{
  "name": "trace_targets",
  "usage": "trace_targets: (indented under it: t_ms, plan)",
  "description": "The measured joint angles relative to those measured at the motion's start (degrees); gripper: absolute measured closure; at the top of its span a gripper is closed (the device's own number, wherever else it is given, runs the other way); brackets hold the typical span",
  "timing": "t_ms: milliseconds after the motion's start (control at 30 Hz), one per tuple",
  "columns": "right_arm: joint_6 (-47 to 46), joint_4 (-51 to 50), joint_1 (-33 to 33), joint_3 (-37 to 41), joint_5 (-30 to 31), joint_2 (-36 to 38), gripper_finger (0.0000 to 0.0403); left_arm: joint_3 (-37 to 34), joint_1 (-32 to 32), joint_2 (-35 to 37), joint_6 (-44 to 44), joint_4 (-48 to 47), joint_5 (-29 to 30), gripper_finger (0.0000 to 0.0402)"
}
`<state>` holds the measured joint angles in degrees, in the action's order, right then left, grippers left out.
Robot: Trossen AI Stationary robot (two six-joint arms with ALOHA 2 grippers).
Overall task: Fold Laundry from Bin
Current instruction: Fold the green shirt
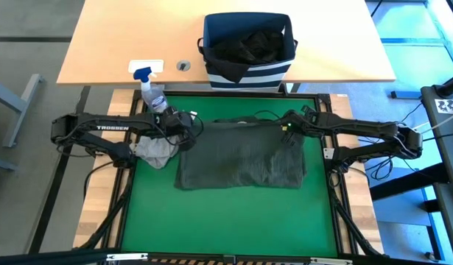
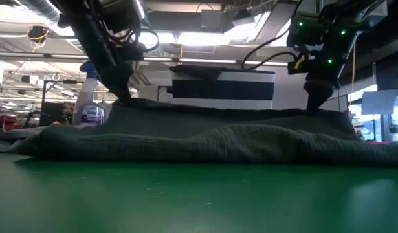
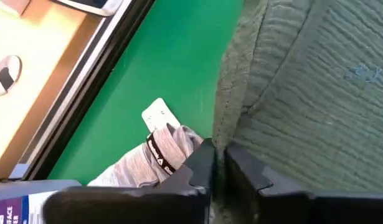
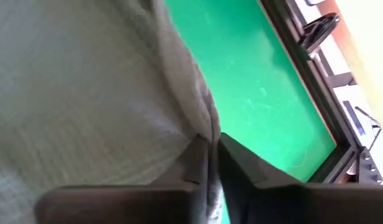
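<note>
The olive green garment is a crinkly, ribbed-looking cloth, totally matt. It lies on a green mat that's smooth with a slight sheen. The light grey garment is softer, finer knit, with a black woven waistband and a white paper tag. The bin is fabric. Beyond it, the counter is pale wood, smooth and matt. The spray bottle is clear glossy plastic.

Robotics lab, exposed ceiling ducts, strip lights, framed test table
</note>
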<state>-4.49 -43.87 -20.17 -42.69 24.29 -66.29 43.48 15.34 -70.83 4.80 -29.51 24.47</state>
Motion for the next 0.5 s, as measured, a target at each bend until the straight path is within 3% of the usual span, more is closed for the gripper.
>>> trace_targets:
  t_ms: [300,400,500]
  plan:
    - [-0.04,-1.28,-3.92,-2.48,0.00,-0.02,0.0226,2.57,3.16,0.00,-4.36,-2.67,-0.74,0.0269]
    - [-0.14,-5.16,-4.75,-6.87,-5.14,0.03,0.0196,5.85,3.23,0.03,-3.90,-4.40,-4.78,0.0248]
    - [-1.13,-6.36,-4.33,-10.59,-15.10,0.72,0.0181,7.78,2.79,0.31,-1.65,-5.05,-14.30,0.0236]
